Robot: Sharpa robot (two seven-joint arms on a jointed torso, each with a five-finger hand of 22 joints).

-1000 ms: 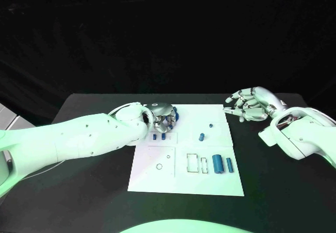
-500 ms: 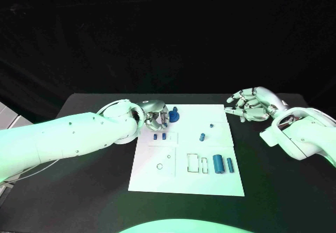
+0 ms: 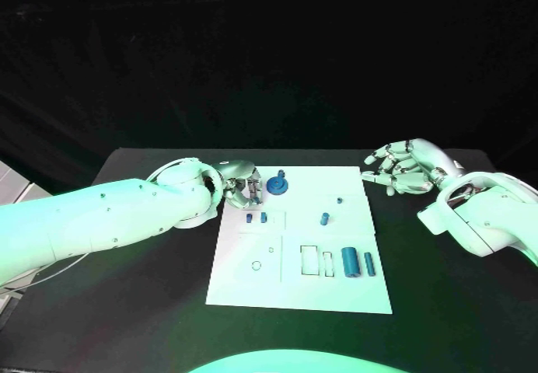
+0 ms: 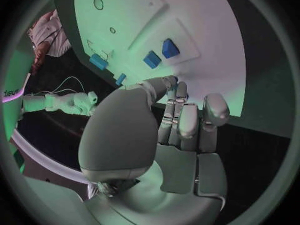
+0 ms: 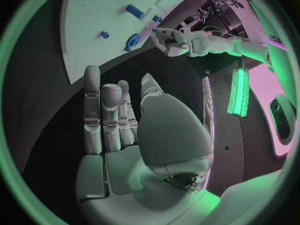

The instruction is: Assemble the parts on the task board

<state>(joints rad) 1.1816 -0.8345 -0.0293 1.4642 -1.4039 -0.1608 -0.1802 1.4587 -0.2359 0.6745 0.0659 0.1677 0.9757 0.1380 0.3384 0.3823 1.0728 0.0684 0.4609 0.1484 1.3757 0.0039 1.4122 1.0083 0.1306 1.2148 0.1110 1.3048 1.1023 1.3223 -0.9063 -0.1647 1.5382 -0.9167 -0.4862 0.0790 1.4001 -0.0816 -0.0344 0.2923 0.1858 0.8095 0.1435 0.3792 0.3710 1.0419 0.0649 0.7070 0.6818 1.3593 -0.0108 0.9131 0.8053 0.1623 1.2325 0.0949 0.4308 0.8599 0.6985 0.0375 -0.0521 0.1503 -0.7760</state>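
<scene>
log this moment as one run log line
left hand: holding a small blue part, at board's far left edge | round part: on board beside it | right hand: open, off board

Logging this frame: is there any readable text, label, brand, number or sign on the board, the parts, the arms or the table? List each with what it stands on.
No readable text in these pictures.
White rectangular task board: only printed outlines of circles and rectangles, no letters or numbers.
Small blue plastic parts: unmarked.
Left hand and right hand: no legible marking.
Black table: no marking seen.
</scene>
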